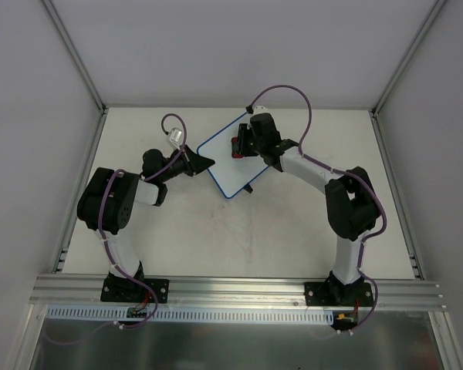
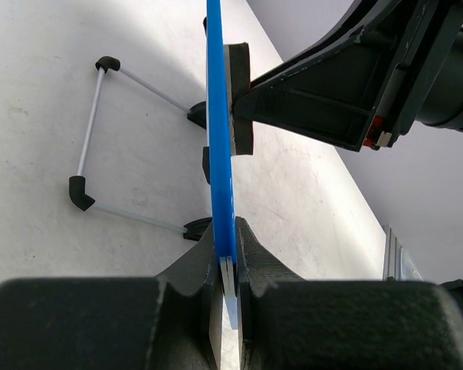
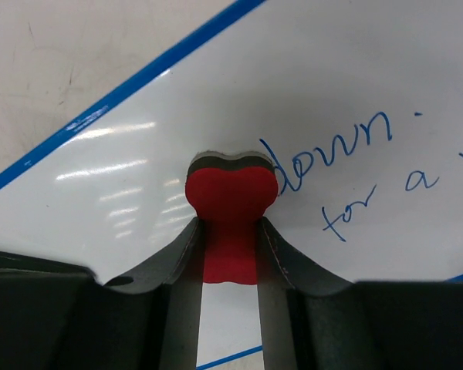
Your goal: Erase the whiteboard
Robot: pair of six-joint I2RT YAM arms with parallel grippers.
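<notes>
The whiteboard (image 1: 225,158) is a white board with a blue rim, lying mid-table at an angle. My left gripper (image 1: 207,162) is shut on its left edge; the left wrist view shows the blue rim (image 2: 220,139) edge-on, pinched between the jaws of the left gripper (image 2: 230,248). My right gripper (image 1: 239,145) sits over the board's upper part, shut on a red bone-shaped eraser (image 3: 231,202). The eraser's dark felt face presses on the whiteboard (image 3: 139,169), just left of blue handwriting (image 3: 332,150). In the left wrist view the eraser (image 2: 239,96) touches the board's face.
A thin wire stand with black feet (image 2: 92,131) juts from the board's back side above the white table (image 1: 293,231). Grey walls and aluminium rails (image 1: 239,287) frame the table.
</notes>
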